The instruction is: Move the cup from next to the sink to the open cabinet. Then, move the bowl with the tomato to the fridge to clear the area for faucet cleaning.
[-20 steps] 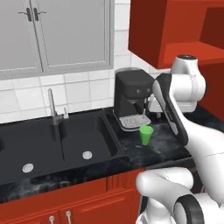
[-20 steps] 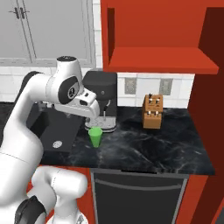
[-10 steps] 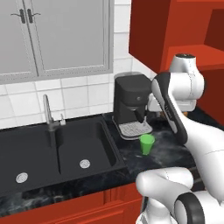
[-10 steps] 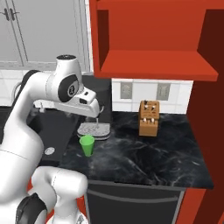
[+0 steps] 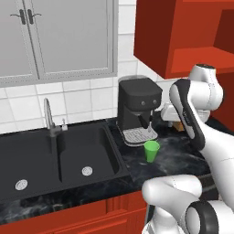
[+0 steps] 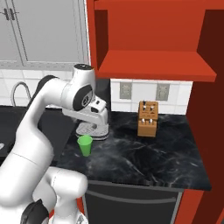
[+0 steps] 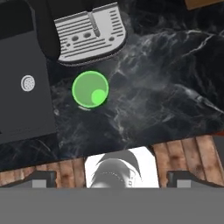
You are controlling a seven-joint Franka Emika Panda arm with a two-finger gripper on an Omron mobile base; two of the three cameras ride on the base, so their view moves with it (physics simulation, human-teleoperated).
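From where I stand, nothing here carries readable writing: the coffee machine (image 5: 138, 106), the cup (image 5: 151, 151) and the knife block (image 6: 147, 118) are all plain, without labels or numbers.

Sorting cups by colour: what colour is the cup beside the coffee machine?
Plain bright green, no pattern. The cup shows best in the hand view, seen from above.

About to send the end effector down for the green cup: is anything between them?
Nothing visible blocks it. In the hand view the cup stands alone on the dark counter, seen from above with bare space around it. The coffee machine and its drip tray sit just beyond, apart from it.
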